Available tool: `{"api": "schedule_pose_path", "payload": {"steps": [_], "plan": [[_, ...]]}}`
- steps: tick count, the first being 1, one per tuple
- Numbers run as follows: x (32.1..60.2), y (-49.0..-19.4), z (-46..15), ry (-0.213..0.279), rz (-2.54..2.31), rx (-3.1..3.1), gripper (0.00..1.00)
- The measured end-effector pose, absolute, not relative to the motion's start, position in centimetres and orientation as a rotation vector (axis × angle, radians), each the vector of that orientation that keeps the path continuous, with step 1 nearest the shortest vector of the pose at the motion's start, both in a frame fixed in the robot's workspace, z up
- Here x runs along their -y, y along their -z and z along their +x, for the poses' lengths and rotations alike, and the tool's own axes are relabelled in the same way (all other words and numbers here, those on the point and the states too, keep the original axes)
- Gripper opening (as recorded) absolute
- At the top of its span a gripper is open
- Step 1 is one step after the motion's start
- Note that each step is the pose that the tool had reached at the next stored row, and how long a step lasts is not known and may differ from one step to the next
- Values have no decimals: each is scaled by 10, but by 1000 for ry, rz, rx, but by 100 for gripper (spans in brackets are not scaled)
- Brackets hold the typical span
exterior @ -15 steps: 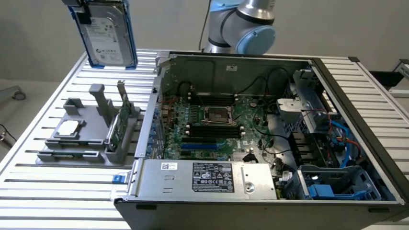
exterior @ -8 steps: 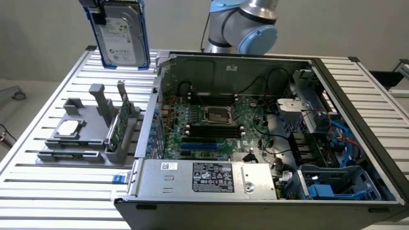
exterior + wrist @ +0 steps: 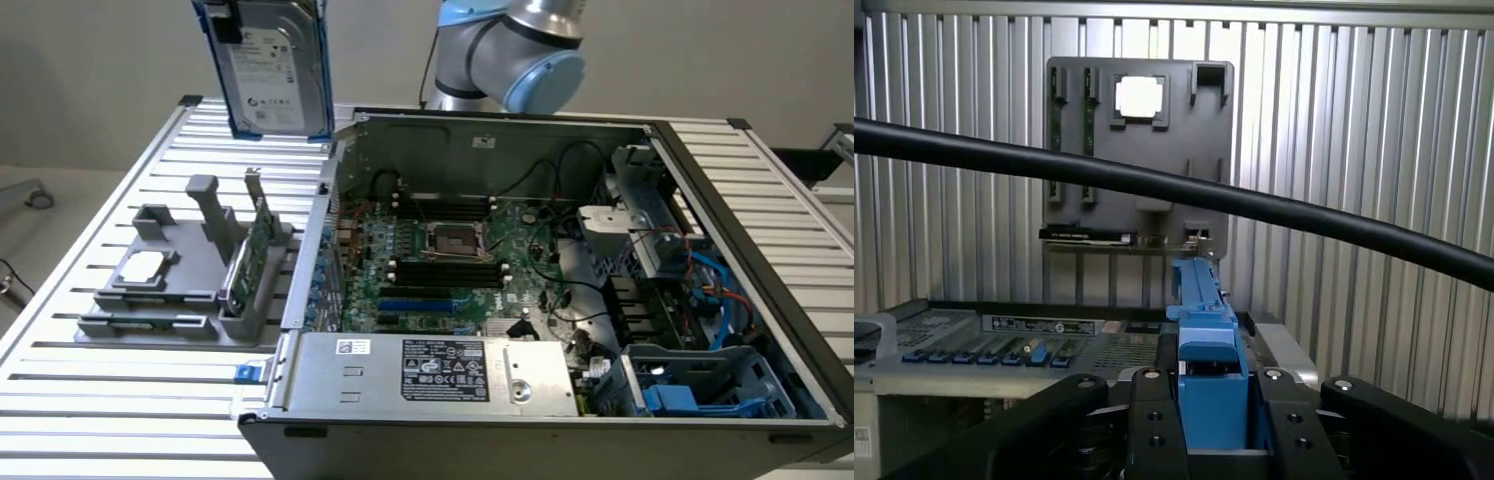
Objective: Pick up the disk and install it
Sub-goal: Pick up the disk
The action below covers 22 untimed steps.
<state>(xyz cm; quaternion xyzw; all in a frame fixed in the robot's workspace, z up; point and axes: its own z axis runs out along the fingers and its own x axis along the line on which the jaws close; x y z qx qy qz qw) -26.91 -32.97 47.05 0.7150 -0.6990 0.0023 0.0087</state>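
The disk (image 3: 274, 75), silver-grey with a white label and blue rails, hangs upright above the back left of the table, left of the open computer case (image 3: 507, 120). Its upper end runs out of the exterior view. In the wrist view the disk's blue rail (image 3: 1206, 370) stands edge-on between the black fingers (image 3: 1149, 420) of my gripper (image 3: 1209, 425), which is shut on it. The disk is clear of the table and of the case.
A grey holder (image 3: 174, 300) on the exterior view's left carries a silver chip (image 3: 144, 265) and a green card (image 3: 254, 240). A blue drive cage (image 3: 707, 385) sits in the case's near right corner. The arm (image 3: 514, 50) stands behind the case. A black cable (image 3: 1334, 228) crosses the wrist view.
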Motion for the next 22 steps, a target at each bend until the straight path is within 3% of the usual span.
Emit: {"api": "schedule_pose_path", "payload": {"steps": [22], "plan": [[354, -472, -183, 19, 2238, 2188, 32]]}}
